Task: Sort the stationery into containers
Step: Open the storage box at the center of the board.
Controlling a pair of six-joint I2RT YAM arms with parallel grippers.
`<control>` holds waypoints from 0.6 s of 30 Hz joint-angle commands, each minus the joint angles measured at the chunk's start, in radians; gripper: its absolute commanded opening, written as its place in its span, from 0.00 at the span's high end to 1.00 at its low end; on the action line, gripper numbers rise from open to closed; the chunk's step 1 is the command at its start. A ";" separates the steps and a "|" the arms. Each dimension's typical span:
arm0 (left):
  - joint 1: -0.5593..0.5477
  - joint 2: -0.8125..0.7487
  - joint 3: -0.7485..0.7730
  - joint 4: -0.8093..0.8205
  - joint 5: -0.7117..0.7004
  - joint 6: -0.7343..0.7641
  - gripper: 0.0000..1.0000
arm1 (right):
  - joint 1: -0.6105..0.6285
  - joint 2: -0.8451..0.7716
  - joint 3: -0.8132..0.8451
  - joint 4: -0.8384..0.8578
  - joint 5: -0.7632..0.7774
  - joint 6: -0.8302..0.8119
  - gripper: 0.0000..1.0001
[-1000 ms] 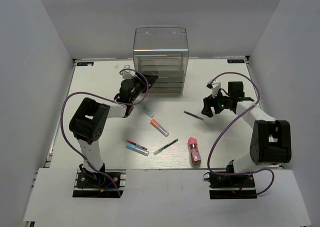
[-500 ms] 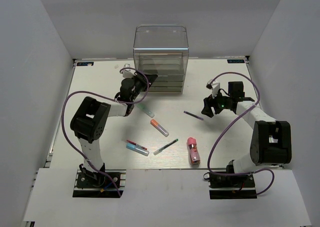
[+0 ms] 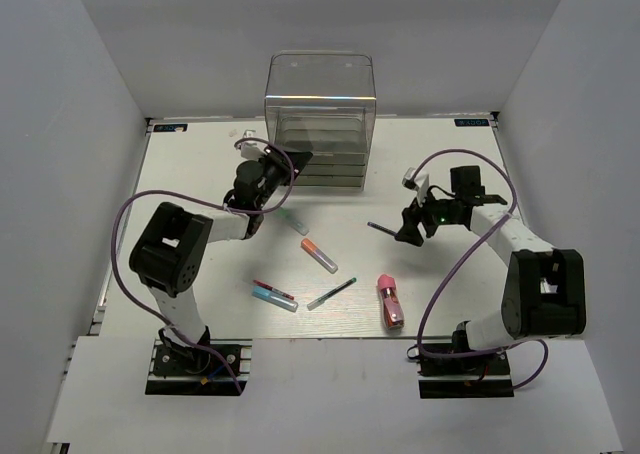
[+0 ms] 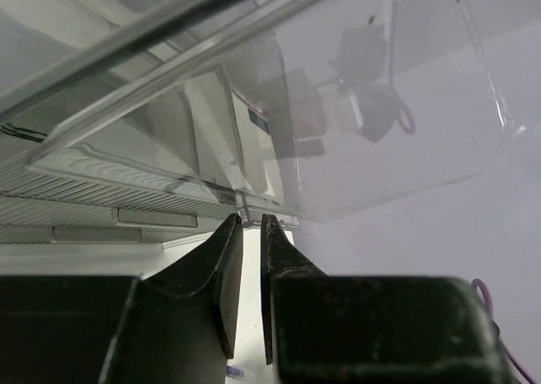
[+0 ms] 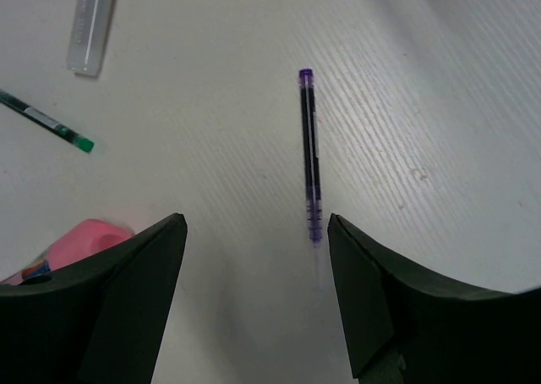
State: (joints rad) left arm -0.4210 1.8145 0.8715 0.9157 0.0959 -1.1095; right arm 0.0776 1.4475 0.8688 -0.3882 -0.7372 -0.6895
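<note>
The clear drawer box (image 3: 320, 104) stands at the back middle of the table. My left gripper (image 3: 298, 160) is at its lower left front corner. In the left wrist view the left gripper (image 4: 251, 219) is shut on a small clear drawer tab (image 4: 254, 208). My right gripper (image 3: 403, 232) is open and hovers just right of a thin purple pen (image 3: 385, 230). In the right wrist view the purple pen (image 5: 310, 156) lies ahead of the right gripper (image 5: 256, 219), nearer the right finger. Several other markers and pens lie mid-table.
A green-capped marker (image 3: 294, 220), an orange-capped marker (image 3: 320, 255), a dark red-tipped pen (image 3: 272, 290), a blue marker (image 3: 275, 299), a thin green pen (image 3: 331, 293) and a pink-capped bottle (image 3: 388, 301) lie loose between the arms. White walls enclose the table.
My right gripper has moved left and slightly higher, toward the purple pen. My left gripper has shifted slightly up at the box's corner.
</note>
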 commanded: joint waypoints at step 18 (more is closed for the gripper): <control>-0.005 -0.187 0.057 -0.015 0.019 0.094 0.94 | 0.145 0.008 0.101 -0.100 0.018 0.251 0.12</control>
State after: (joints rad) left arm -0.4213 1.7279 0.8742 0.8337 0.1158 -1.0466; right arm 0.2062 1.4460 0.9279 -0.4725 -0.7357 -0.5243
